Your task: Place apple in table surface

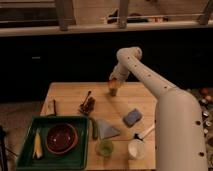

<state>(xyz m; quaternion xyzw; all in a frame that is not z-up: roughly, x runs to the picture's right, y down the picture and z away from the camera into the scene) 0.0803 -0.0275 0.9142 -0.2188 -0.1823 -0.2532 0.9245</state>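
One white robot arm rises from the 4 o'clock side and bends over the light tan wooden plank surface (70, 95). Its gripper (114, 91) points down at the 12 o'clock edge of that surface, some way above the wood. The fingers are closed and hold nothing, close to the small round orange-red apple (112, 82). A rectangular green plastic tray (25, 125) fills the 8 o'clock corner and holds a round dark red bowl (61, 138). A small green cup (105, 147) stands at 6 o'clock, with a white round cup (135, 148) at 5 o'clock beside it. A flat blue sponge (132, 117) lies at 3 o'clock, well apart from the apple.
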